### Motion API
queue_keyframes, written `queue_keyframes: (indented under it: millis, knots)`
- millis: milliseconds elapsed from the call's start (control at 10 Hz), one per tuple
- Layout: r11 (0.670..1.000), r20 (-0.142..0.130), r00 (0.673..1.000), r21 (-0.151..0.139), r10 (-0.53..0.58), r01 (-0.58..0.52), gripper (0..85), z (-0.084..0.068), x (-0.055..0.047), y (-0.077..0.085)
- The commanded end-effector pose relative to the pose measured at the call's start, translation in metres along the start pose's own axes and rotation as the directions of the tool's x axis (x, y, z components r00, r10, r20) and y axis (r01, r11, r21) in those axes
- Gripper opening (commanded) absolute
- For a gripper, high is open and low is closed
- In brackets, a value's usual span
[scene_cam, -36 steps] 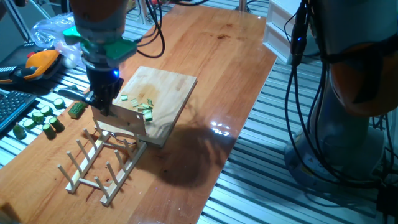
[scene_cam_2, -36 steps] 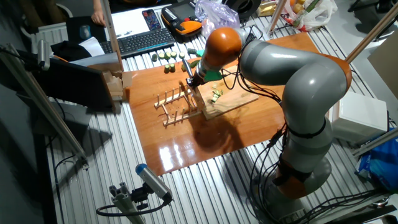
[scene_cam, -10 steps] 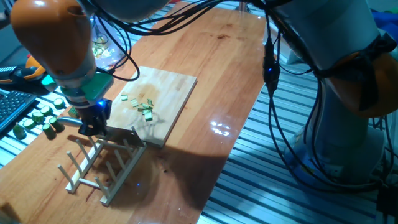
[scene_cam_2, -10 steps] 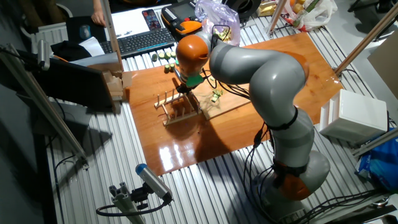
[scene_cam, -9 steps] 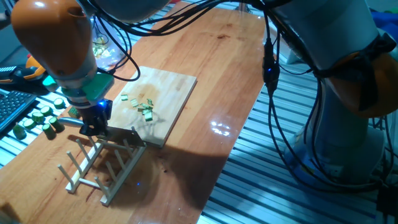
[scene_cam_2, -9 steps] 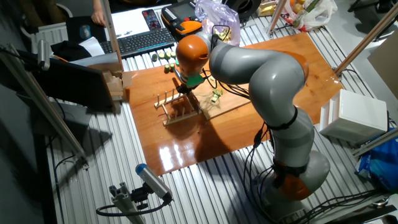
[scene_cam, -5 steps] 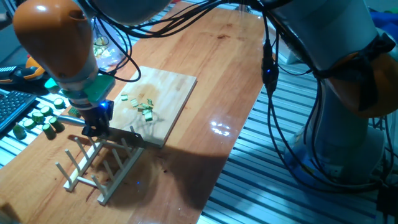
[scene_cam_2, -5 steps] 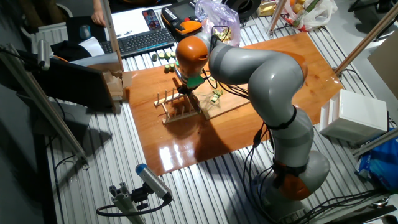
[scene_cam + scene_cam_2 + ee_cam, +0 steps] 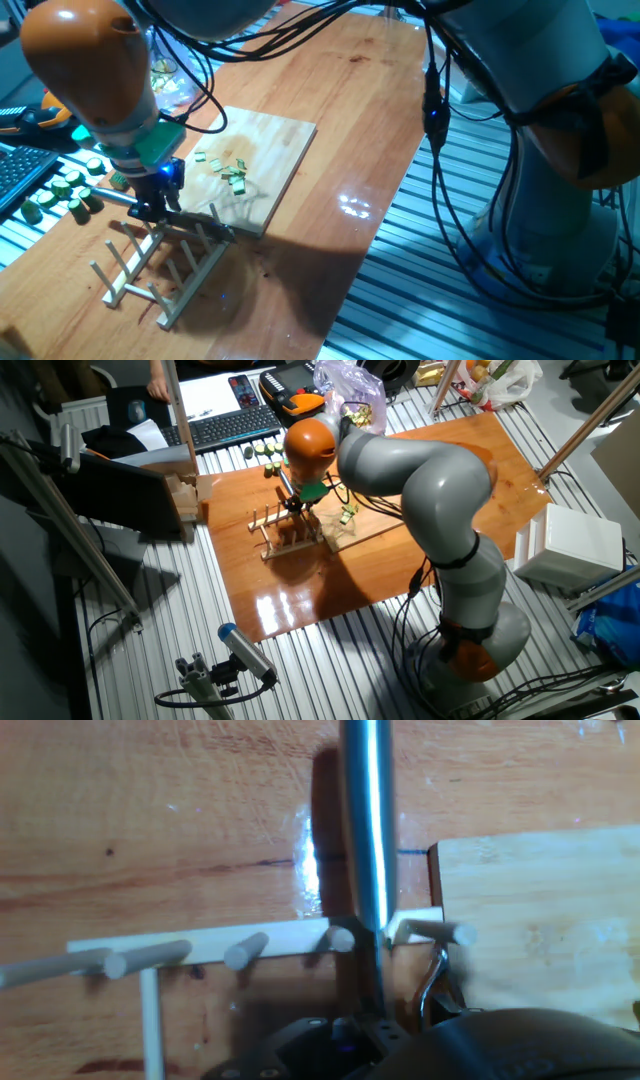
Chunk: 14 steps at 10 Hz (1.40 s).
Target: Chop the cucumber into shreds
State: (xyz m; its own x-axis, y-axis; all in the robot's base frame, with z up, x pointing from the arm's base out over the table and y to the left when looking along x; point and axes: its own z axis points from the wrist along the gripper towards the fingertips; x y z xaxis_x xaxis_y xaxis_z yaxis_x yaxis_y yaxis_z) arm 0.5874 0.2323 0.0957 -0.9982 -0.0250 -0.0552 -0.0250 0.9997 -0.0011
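Thin pale-green cucumber shreds [image 9: 231,171] lie scattered on the wooden cutting board [image 9: 275,140]; they also show in the other fixed view [image 9: 347,513]. My gripper [image 9: 152,207] is opening around a knife [image 9: 198,219] low over the near end of a wooden peg rack [image 9: 150,265], just off the board's left corner. In the hand view the steel handle [image 9: 366,830] runs between two pegs of the rack [image 9: 200,952], with the board [image 9: 540,920] to its right. Whole cucumber chunks are in view.
Round cucumber slices and dark green pieces [image 9: 60,188] lie on the table left of the rack. A keyboard [image 9: 225,425], an orange tool [image 9: 300,402] and a plastic bag [image 9: 345,380] are at the far side. The table edge runs along the right [image 9: 390,200].
Since 3.6 s ago the knife was lowered and turned a little over the rack. In the last second the gripper edged slightly right and down; the rack shifted a little.
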Motion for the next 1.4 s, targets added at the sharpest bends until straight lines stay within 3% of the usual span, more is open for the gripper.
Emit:
queue_keyframes:
  millis: [0,100,300,500,600,800,1000,1100,1300]
  knots:
    - [0.999,-0.007,1.000,-0.041,0.020,-0.021,34.0,-0.010,0.004,0.000]
    - [0.997,-0.019,0.999,-0.061,0.045,-0.046,34.0,-0.023,0.009,0.000]
    - [0.997,-0.033,0.998,-0.048,0.056,-0.058,34.0,-0.046,0.019,-0.003]
    - [0.999,-0.061,0.998,-0.039,0.035,-0.037,34.0,-0.062,0.016,-0.013]
    - [1.000,-0.062,0.998,-0.027,0.004,-0.006,34.0,-0.067,0.012,-0.019]
    - [0.998,-0.070,0.996,-0.030,-0.053,0.051,0.0,-0.072,0.002,-0.034]
    - [0.998,-0.076,0.995,-0.011,-0.068,0.067,0.0,-0.079,-0.006,-0.049]
    - [0.998,-0.065,0.996,0.007,-0.066,0.066,0.0,-0.085,-0.008,-0.064]
    - [0.998,-0.066,0.996,-0.021,-0.063,0.062,0.0,-0.090,-0.013,-0.109]
